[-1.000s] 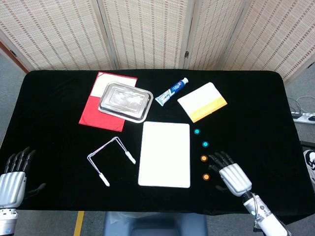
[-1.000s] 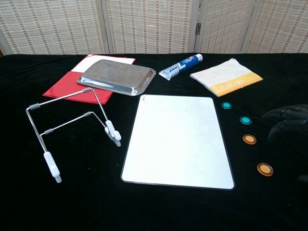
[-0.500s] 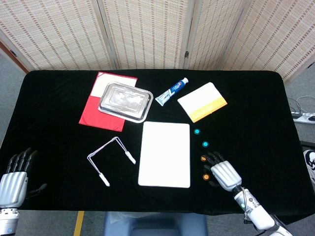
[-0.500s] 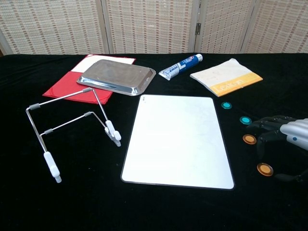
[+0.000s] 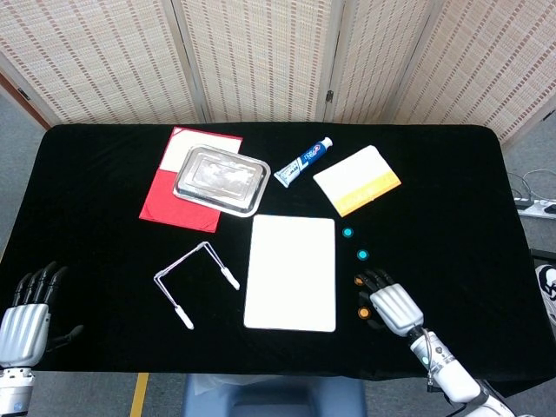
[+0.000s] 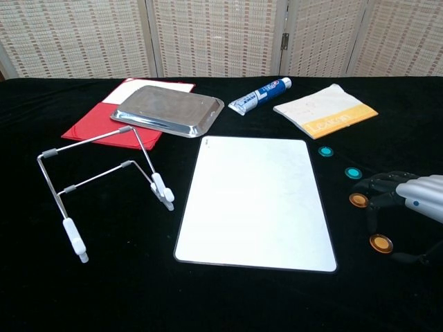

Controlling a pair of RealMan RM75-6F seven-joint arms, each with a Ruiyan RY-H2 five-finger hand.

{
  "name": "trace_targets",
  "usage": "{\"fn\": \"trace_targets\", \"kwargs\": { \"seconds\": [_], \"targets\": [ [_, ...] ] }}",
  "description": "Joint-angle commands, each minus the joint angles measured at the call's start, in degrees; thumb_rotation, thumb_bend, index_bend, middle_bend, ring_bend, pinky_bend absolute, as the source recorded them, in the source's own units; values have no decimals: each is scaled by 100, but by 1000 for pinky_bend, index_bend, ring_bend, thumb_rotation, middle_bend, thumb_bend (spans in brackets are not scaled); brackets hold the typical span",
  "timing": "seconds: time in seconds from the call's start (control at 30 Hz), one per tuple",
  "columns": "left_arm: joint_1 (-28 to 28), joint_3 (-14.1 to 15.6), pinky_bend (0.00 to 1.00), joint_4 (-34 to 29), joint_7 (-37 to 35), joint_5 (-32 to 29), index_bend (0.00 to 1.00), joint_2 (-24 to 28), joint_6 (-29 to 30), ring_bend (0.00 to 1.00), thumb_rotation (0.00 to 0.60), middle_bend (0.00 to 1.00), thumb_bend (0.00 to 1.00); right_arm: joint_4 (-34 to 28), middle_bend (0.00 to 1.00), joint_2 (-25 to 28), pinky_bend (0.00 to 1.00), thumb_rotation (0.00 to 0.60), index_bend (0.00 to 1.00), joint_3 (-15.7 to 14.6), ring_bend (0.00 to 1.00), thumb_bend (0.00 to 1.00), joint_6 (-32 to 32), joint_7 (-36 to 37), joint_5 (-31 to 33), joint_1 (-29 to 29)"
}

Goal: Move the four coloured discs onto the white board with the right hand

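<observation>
Discs (image 6: 353,173) lying off the board (image 6: 256,201), on its right. Right hand (image 6: 405,200) down at the table by orange discs (image 6: 380,243), fingers spread, grasping nothing. Left hand (image 5: 23,323) resting released.

the orange strip of the booklet (image 6: 326,110) carries pale lettering that looks like "lexicon", though it is not sharp. the blue toothpaste tube (image 6: 259,95) has white print too small to make out.

Head cam overhead; chest cam low, nearer.
</observation>
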Motion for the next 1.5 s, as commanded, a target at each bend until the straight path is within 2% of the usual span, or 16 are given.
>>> {"fn": "trace_targets", "kwargs": {
  "seconds": [0.03,0.53,0.7,0.9,1.2,1.4,1.47,1.5],
  "targets": [
    [1,1,0,15,-9,-2,72,-5,-5,51,600,0,142,18,135,-21,0,600,465,4,0,331,-41,-33,48,32],
    [11,3,0,71,-52,-13,72,-24,-19,51,600,0,141,-37,172,-18,0,600,559,-14,0,387,19,-60,124,109],
    [13,-6,0,74,-67,-15,72,-13,-13,51,600,0,141,-369,174,161,0,600,560,53,0,387,149,-40,12,185],
    [18,-10,0,57,-72,7,72,-3,11,51,600,0,141,-833,174,147,0,600,560,314,2,387,-178,-402,10,615],
    [67,6,0,100,-116,-48,72,12,19,51,600,0,142,-973,170,-475,0,600,560,839,0,387,-1069,-1301,781,1421],
    [79,8,0,169,-163,-80,72,-5,-6,51,600,0,141,-785,167,-936,0,600,557,989,0,388,-1386,-1823,1308,1829],
    [77,6,0,188,-174,-90,71,-12,-18,51,600,0,141,-754,154,-1020,0,600,517,985,0,388,-1458,-2049,1514,1922],
    [74,3,0,202,-181,-96,71,-17,-27,51,600,0,142,-755,139,-1055,0,600,457,975,0,388,-1503,-2189,1660,1978]
  ]
}}
